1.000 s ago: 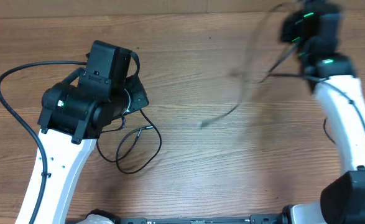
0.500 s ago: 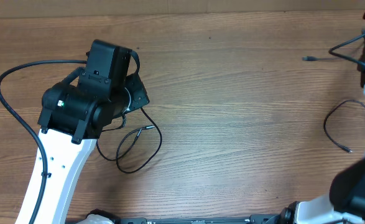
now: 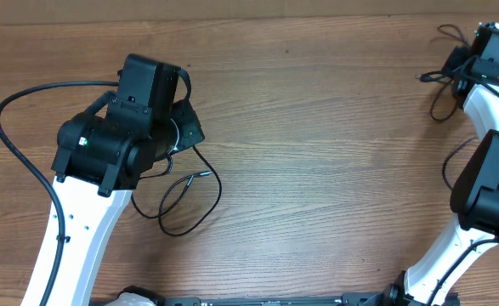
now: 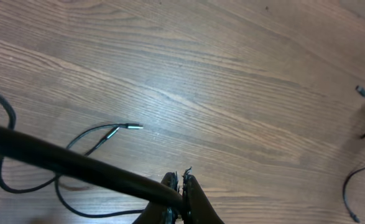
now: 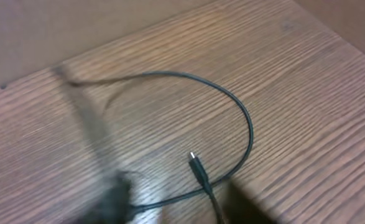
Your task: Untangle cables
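A: L gripper [image 4: 183, 186]?
B: Jaws pressed together, can't tell if gripping cable; looped cable [image 3: 189, 200] at 8 o'clock on table [image 3: 317, 170]
A: R gripper [image 5: 181, 202]?
B: Fingers apart, blurry; 2nd cable [image 5: 244, 124] at 2 o'clock

I had two arms over one wooden table [image 3: 317, 170]: one left arm [image 3: 87, 212] and one right arm [image 3: 487, 170]. Each carried one gripper, so two in all, the left gripper [image 4: 182, 182] and the right gripper [image 3: 458, 66]. From overhead I counted three thin dark cable runs: the left cable [image 3: 219, 194], the upper right cable [image 3: 433, 102] and the lower right arc [image 3: 445, 170]. I could not tell whether the right two joined. My left wrist camera showed four plug tips: two left tips [image 4: 132, 126], the upper right tip [image 4: 360, 91] and the lower right tip [image 4: 354, 218]. There was one thin black cable close to the lens.
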Controlling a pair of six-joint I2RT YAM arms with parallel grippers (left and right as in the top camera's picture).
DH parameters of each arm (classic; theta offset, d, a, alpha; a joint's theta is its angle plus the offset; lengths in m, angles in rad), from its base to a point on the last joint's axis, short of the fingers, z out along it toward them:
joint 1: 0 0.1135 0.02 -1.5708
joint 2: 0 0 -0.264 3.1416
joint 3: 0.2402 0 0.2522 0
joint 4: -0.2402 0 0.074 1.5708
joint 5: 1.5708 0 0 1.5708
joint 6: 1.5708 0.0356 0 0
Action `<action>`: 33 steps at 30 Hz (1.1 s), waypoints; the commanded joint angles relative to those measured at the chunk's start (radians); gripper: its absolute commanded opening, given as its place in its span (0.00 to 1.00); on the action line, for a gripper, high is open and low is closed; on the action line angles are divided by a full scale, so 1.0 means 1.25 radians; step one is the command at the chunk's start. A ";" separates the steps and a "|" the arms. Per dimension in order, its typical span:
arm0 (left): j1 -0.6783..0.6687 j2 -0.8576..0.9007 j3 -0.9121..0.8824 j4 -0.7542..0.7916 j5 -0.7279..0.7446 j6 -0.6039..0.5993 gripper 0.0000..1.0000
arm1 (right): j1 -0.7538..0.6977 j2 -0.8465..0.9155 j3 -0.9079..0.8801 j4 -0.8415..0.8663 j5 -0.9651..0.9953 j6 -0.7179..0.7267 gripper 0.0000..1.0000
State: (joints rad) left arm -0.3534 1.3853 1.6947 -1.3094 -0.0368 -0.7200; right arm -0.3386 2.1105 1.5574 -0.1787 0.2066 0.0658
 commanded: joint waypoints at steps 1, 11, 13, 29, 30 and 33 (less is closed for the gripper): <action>-0.005 0.003 -0.009 0.022 0.001 -0.070 0.05 | 0.003 -0.042 0.024 -0.032 0.001 0.031 1.00; -0.006 0.096 -0.009 0.348 0.155 -0.049 0.04 | 0.014 -0.279 0.049 -0.312 -0.019 0.120 1.00; -0.016 0.132 -0.009 0.442 0.271 -0.049 0.04 | 0.014 -0.329 0.049 -0.373 -0.059 0.169 1.00; -0.109 0.314 -0.008 0.211 0.251 0.034 1.00 | 0.015 -0.493 0.048 -0.710 -0.323 0.331 1.00; -0.103 0.303 -0.007 0.194 0.246 0.045 1.00 | 0.015 -0.493 0.047 -0.748 -0.323 0.331 1.00; -0.088 0.254 -0.007 0.148 0.212 0.075 1.00 | 0.022 -0.493 0.044 -0.834 -0.349 0.330 1.00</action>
State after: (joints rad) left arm -0.4862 1.7851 1.6852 -1.0973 0.2993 -0.6918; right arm -0.3199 1.5188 1.6058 -1.1816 -0.1791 0.4679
